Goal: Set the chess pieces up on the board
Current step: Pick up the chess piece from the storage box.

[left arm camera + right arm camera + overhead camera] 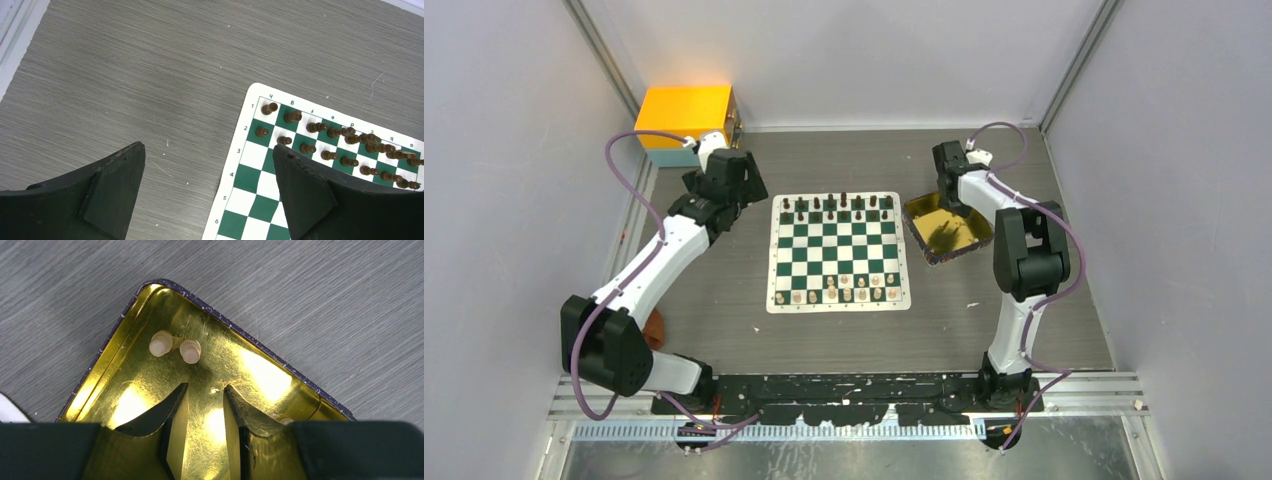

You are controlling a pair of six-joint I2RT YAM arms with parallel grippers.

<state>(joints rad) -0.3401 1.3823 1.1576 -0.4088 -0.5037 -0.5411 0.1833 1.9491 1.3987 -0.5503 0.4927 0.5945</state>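
Observation:
The green and white board (839, 250) lies mid-table. Dark chess pieces (834, 207) fill its two far rows and pale ones (844, 292) stand along its near rows. In the left wrist view the dark pieces (320, 127) line the board's corner (260, 200). My left gripper (208, 147) hangs wide open above bare table beside that corner, holding nothing. My right gripper (205, 386) is open over the shiny gold tray (260, 372), nothing between its fingers. Two pale pieces (161, 343) (190, 350) stand side by side in the tray, just beyond the left fingertip.
The gold tray (921, 212) sits right of the board, with my right gripper (947, 190) above it. A yellow box (687, 112) stands at the back left corner. A small reddish-brown object (656, 328) lies by the left arm. Grey walls close in both sides.

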